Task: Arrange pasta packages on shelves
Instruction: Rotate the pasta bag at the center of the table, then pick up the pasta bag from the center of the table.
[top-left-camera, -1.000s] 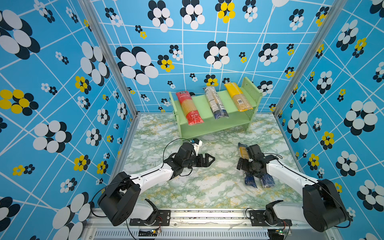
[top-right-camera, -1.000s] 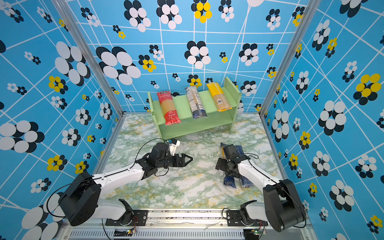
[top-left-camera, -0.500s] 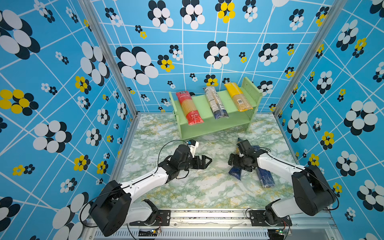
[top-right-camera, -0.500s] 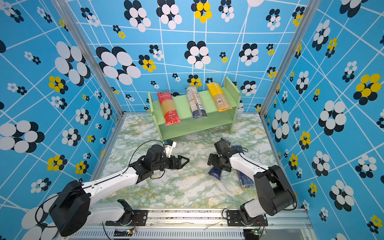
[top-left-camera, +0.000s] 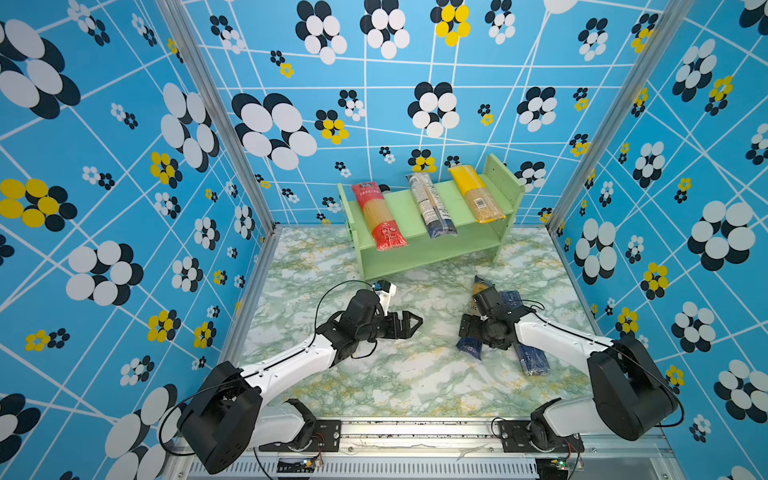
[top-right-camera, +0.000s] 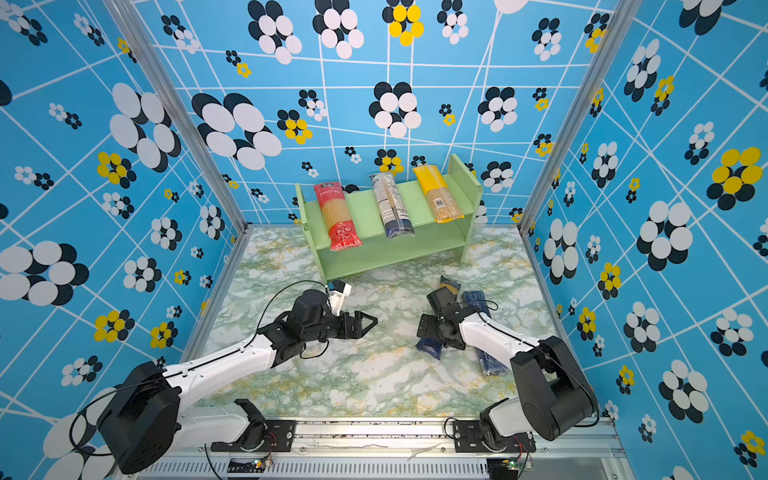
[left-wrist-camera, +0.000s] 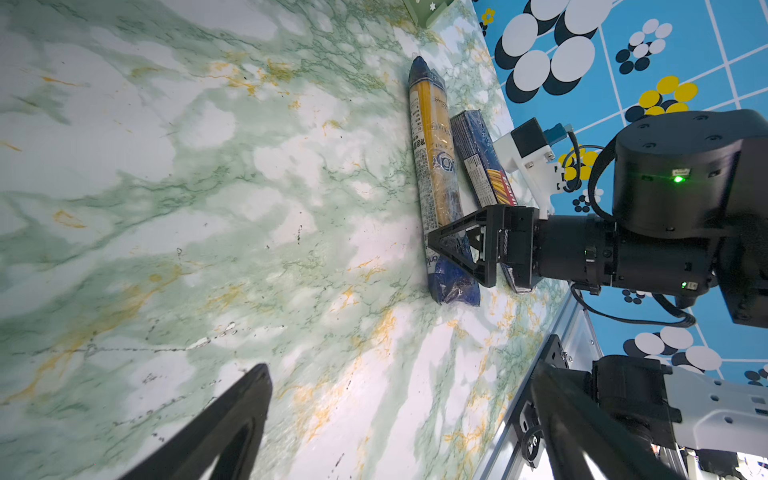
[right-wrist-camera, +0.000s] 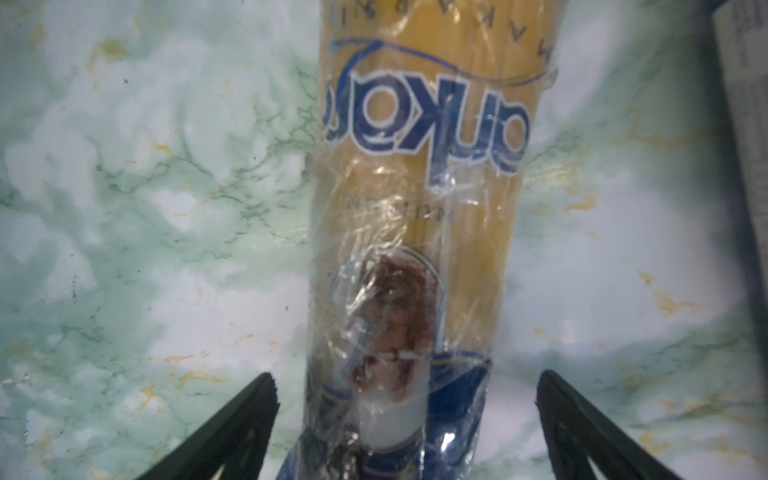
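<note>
The pale green shelves (top-left-camera: 401, 208) (top-right-camera: 365, 212) stand at the back. Their top tier carries a red pack (top-left-camera: 378, 216), a clear white-labelled pack (top-left-camera: 430, 205) and a yellow pack (top-left-camera: 476, 193). On the table at the right lie a brownish pack with dark blue ends (top-left-camera: 471, 347) (right-wrist-camera: 415, 166) (left-wrist-camera: 432, 153) and a dark blue Barilla pack (top-left-camera: 530, 357) (left-wrist-camera: 478, 158). My right gripper (top-left-camera: 478, 328) (right-wrist-camera: 405, 386) is open, its jaws straddling the brownish pack's near end with gaps either side. My left gripper (top-left-camera: 413, 323) (left-wrist-camera: 399, 374) hovers open and empty over mid-table.
The shelves' lower tier (top-left-camera: 432, 249) shows nothing on it. Patterned blue walls close the marble table (top-left-camera: 374, 382) on three sides, and a metal rail (top-left-camera: 415, 428) runs along its front. The Barilla pack lies partly under my right arm.
My right gripper has swung left and settled over the brownish pack. That pack's near end has shifted left, away from the Barilla pack. The left arm has barely moved.
</note>
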